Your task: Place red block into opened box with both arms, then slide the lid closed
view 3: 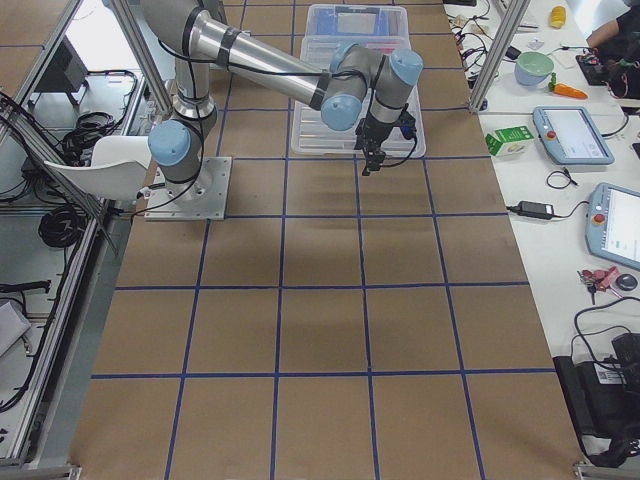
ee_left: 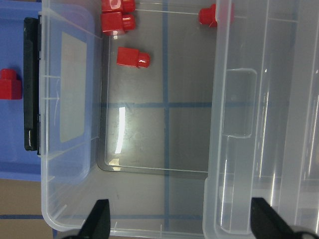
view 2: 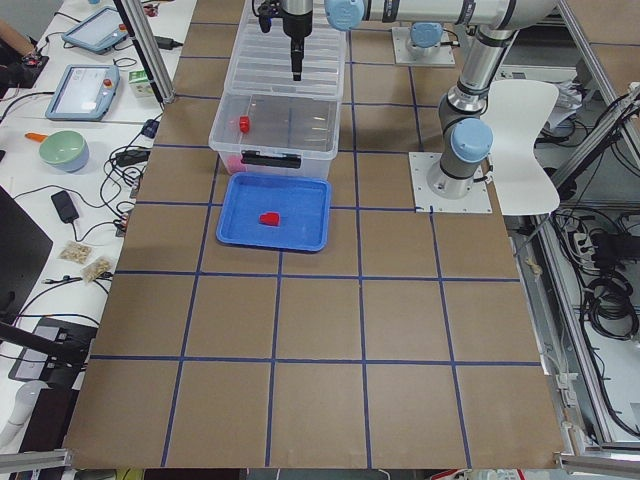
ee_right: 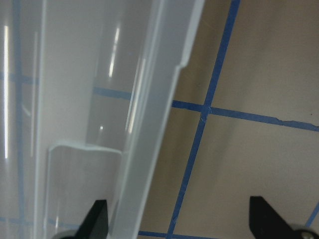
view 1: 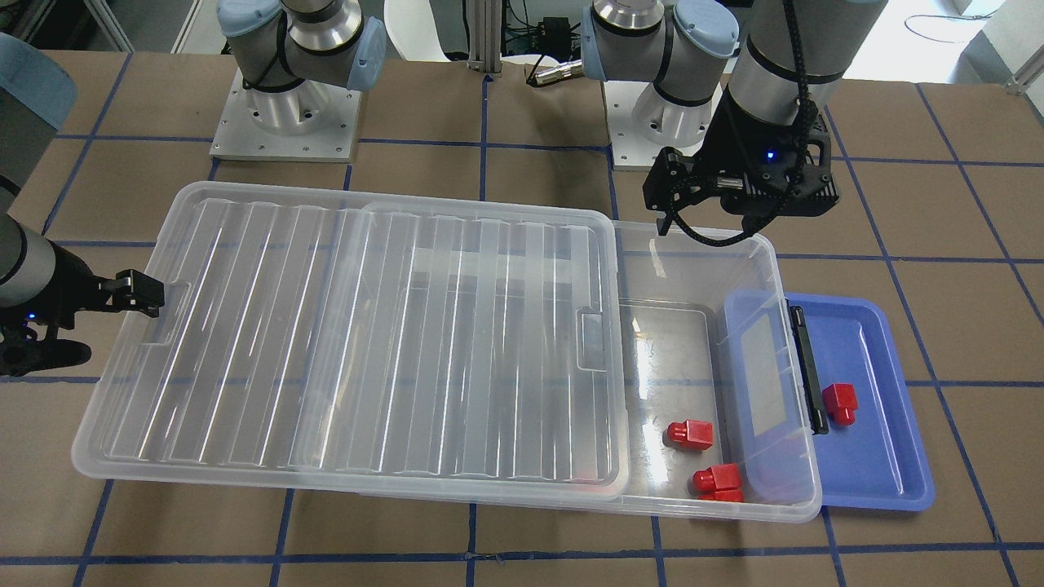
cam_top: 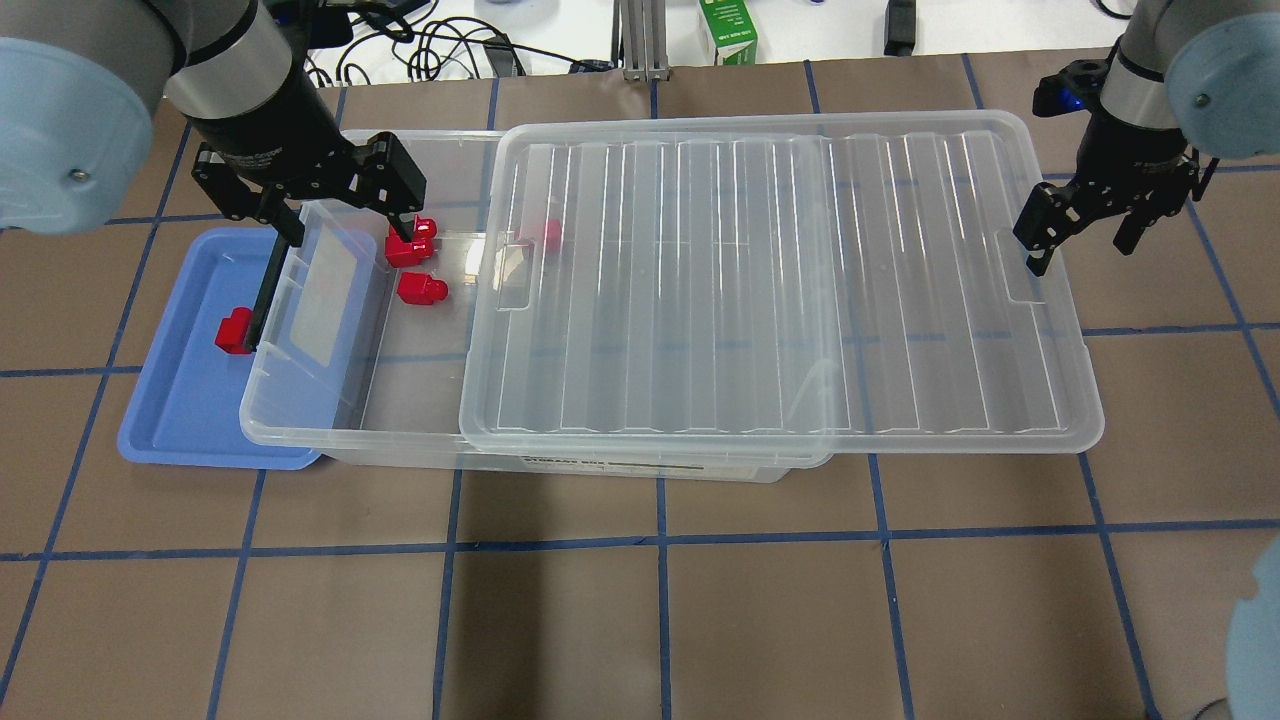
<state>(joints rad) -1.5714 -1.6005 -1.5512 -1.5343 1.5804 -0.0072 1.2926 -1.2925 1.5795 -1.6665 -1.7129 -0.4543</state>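
Left pincer, seen on my overhead feed, hangs spread wide and empty over the uncovered end of the box. The right pincer, likewise spread, sits at the opposite short edge of the lid, which covers most of the box and overhangs it there. Several red blocks lie on the box floor by the far wall, one under the lid's edge. A lone red block rests on the blue tray, just beside the box's black bar.

Front-facing camera: the box's barred end overlaps the tray, and the right pincer is level with the lid's recess.

Left wrist camera: both fingertips stand far apart with nothing between them. I count four blocks in the box below.

Right wrist camera: fingers open, the lid's rim running just inside one, bare desk under the rest.

Left side camera: left pincer points straight down above the box.

Right side camera: right pincer at the lid's near end.
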